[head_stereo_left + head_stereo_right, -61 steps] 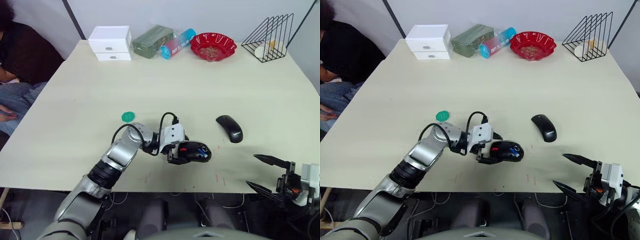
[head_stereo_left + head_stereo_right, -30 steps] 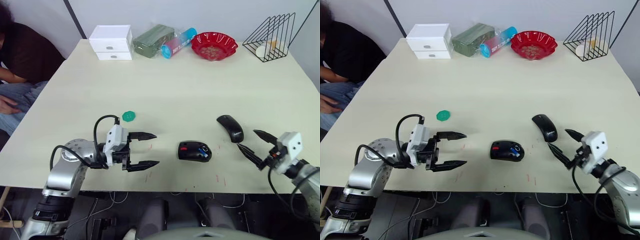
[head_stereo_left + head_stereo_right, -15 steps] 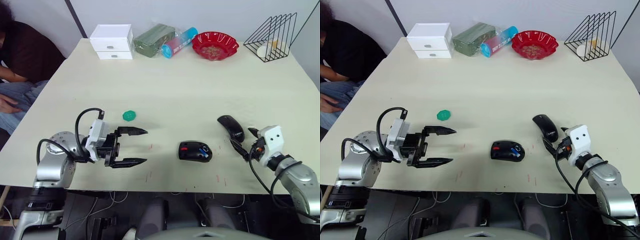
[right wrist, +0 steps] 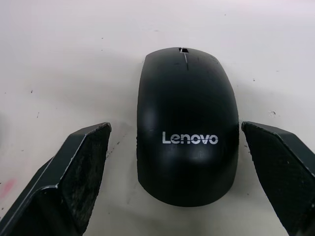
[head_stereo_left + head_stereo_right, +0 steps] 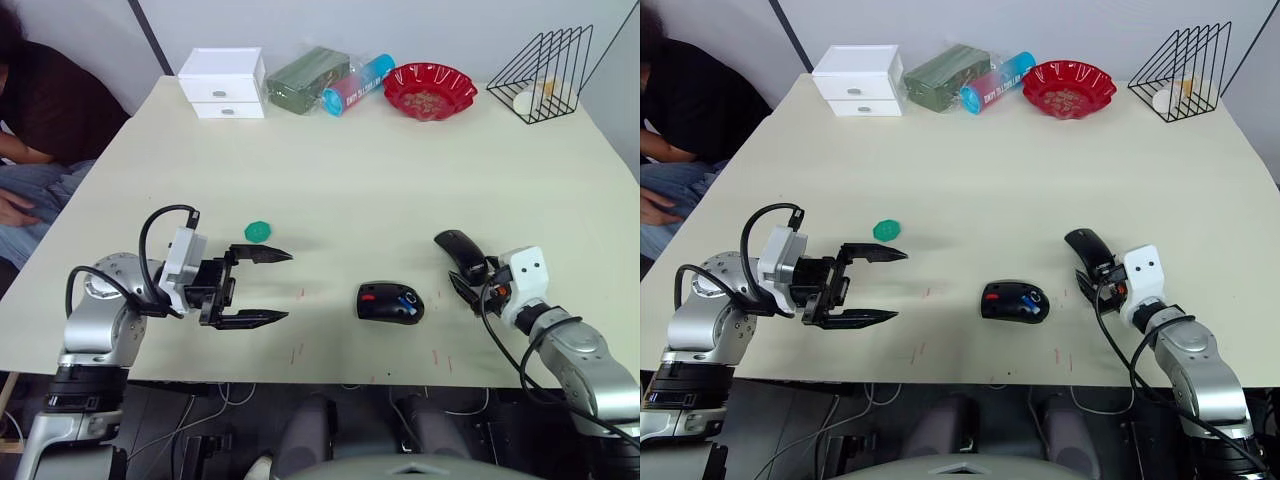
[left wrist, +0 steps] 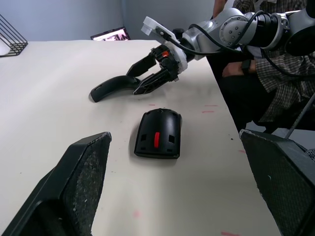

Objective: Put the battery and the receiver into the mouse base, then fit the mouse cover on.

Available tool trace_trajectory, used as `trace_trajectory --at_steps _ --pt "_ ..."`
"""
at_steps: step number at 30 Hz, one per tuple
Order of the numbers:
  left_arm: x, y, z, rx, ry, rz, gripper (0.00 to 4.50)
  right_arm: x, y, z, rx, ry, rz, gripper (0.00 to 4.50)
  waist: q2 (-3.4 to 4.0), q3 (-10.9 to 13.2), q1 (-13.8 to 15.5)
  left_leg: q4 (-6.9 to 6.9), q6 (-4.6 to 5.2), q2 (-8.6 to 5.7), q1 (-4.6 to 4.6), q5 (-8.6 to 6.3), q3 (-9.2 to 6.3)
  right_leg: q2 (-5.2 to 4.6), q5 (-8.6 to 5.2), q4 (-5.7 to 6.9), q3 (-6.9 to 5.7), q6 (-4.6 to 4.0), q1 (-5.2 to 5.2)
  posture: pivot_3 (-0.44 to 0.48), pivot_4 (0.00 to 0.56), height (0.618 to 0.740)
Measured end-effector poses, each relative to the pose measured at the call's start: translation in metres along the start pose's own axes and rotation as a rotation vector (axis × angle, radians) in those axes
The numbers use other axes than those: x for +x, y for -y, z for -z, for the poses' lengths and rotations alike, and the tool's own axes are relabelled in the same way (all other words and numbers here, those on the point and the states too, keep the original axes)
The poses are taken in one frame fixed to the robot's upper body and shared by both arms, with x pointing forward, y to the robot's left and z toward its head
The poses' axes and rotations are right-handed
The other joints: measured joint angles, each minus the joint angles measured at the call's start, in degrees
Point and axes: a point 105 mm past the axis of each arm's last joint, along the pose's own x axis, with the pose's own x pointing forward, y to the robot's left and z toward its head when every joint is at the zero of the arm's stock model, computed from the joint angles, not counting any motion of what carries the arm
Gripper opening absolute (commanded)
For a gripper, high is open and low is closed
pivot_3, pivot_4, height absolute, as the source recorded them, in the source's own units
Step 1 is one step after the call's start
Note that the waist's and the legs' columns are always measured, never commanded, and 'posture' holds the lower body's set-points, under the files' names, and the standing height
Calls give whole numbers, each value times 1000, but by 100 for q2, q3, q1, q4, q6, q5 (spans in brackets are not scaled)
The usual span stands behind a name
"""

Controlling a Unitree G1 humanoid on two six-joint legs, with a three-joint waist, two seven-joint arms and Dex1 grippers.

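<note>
Head views: the base [image 5: 390, 302] is lying near the table's [image 5: 400, 170] front edge, its blue battery [image 5: 407, 298] sitting inside. The left gripper [image 5: 270, 287] is hovering well left of it, fingers spread wide and holding nothing. The right gripper [image 5: 1092, 279] is reaching at the cover [image 5: 461, 254], right of the base.

Left wrist view: the base [image 6: 158, 133] is lying ahead between the parted fingers.

Right wrist view: the cover [image 4: 187, 152] is lying between wide-apart fingers [image 4: 69, 177], not touching them.
</note>
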Motion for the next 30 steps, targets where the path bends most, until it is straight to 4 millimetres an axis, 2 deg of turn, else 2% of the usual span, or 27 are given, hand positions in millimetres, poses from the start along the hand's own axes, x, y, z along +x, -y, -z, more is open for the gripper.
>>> trace_trajectory --at_steps 8,11,12,14,26,30 --pt "2 1 -3 10 -1 13 4461 1 3 -1 15 -2 18 4500 -1 1 -50 0 0 0 0 0 -1 0 0 0 0 0 0 0 150 740" --pt "2 1 -3 9 -1 14 4500 1 2 2 38 -16 20 3648 -1 1 -82 -1 0 0 0 0 -2 0 0 1 0 0 0 0 150 740" --pt "3 1 -3 9 -1 14 4500 0 2 4 43 -22 18 3010 0 1 -87 -1 0 0 0 0 -2 0 0 1 0 0 0 0 150 740" --pt "3 1 -3 9 -1 14 4500 0 2 5 47 -26 18 2355 -1 2 -90 -1 0 0 0 0 -1 0 0 1 0 1 0 0 150 740" --pt "3 0 -5 16 -1 17 4500 -2 1 6 51 -26 14 2335 -9 8 -90 -1 0 0 0 0 -2 0 0 0 0 1 0 0 150 740" --pt "3 1 -4 15 -2 19 4500 -8 -1 0 -17 -32 -55 2335 -11 19 -89 -1 0 0 0 0 0 -1 0 0 1 1 0 0 150 740"
